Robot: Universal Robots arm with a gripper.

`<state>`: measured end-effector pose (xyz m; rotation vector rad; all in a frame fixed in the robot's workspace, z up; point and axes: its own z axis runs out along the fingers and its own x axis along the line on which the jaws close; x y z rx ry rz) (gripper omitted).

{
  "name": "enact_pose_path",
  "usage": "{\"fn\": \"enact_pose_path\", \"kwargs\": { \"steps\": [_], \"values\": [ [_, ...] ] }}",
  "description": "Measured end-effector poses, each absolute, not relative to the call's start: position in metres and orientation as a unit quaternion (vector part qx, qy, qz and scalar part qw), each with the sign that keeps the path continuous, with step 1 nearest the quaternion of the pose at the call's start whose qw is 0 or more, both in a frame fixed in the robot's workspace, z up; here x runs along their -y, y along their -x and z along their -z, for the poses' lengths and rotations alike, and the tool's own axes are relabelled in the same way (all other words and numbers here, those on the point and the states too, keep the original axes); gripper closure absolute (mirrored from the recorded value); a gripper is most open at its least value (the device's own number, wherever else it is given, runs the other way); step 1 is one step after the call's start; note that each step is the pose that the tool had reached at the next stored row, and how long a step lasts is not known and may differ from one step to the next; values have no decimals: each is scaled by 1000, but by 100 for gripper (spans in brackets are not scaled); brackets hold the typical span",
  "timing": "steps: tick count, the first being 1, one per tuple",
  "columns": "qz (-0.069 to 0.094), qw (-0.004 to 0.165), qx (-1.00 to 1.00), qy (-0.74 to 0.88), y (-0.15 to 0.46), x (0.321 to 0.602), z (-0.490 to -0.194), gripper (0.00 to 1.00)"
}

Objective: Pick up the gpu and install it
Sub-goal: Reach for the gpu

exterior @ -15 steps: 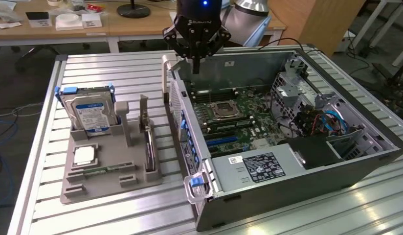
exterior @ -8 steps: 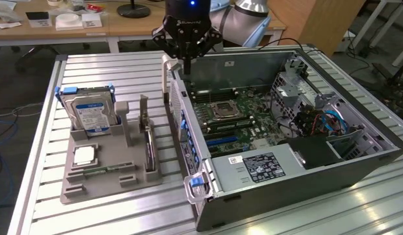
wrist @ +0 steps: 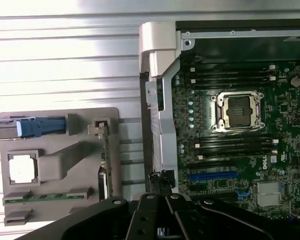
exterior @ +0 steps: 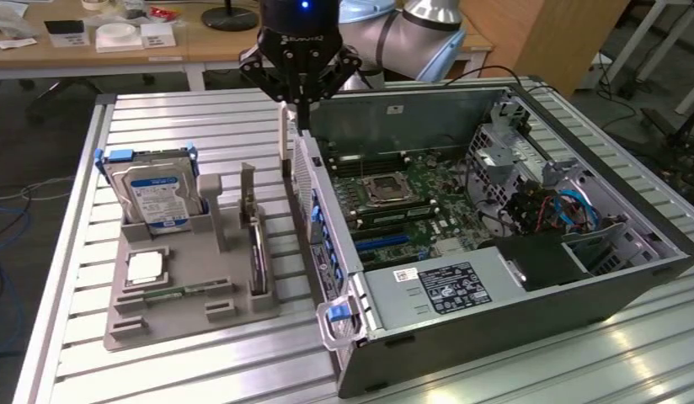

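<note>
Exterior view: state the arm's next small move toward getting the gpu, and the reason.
Probably shift the gripper toward the exterior view's left until it sits over the thin green gpu card with its pale metal bracket. That card stands upright in the grey plastic holder, untouched, while the shut jaws hang above the side wall of the open black computer case, beside the holder.

Bright overhead light glares white off the slatted metal table (wrist: 65, 45), leaving the computer case (exterior: 515, 324) interior dimmer
</note>
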<state>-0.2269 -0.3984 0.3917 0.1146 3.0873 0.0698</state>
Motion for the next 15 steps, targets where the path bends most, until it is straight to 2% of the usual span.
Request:
{"fn": "enact_pose_path", "kwargs": {
  "steps": [15],
  "values": [
    [-23, 30, -999, -37, 253, 397, -392, 89]
  ]
}}
